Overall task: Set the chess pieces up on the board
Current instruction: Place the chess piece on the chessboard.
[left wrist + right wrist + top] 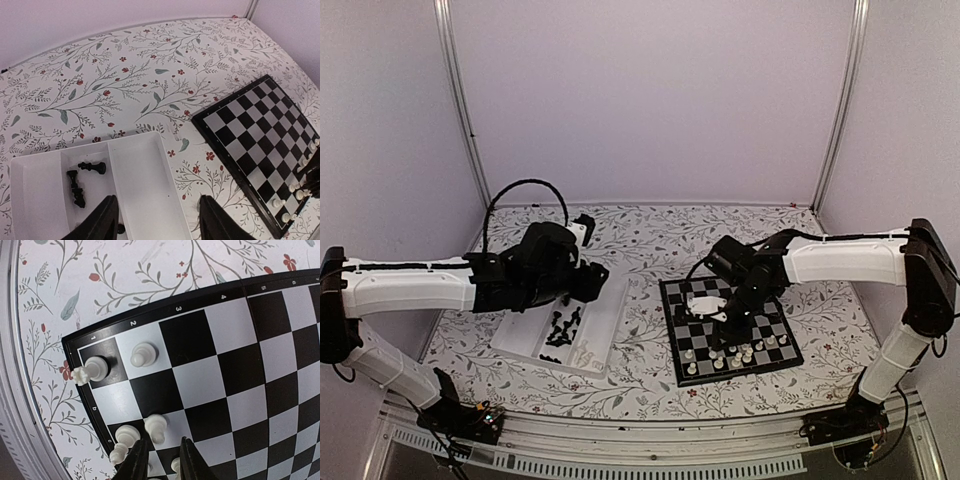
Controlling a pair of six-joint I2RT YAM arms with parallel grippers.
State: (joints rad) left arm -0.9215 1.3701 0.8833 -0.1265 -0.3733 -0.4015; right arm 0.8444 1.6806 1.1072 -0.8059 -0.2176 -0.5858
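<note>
The board [680, 320] lies right of centre, with several white chess pieces [730, 355] along its near edge. My right gripper [732, 325] hovers low over them. In the right wrist view its jaws [162, 460] stand a little open, with a white pawn [157, 427] upright just beyond the fingertips and free of them. A white rook [95, 369] and another pawn [143, 355] stand by the board's corner. My left gripper [160, 222] is open and empty above the tray [140, 175]. Black pieces [92, 166] lie in the tray's middle compartment.
The white tray [605, 340] sits left of the board on the flowered tablecloth, with black pieces [560, 328] and a few white ones [582, 357] inside. A metal rail runs along the near table edge. Walls close the back and sides.
</note>
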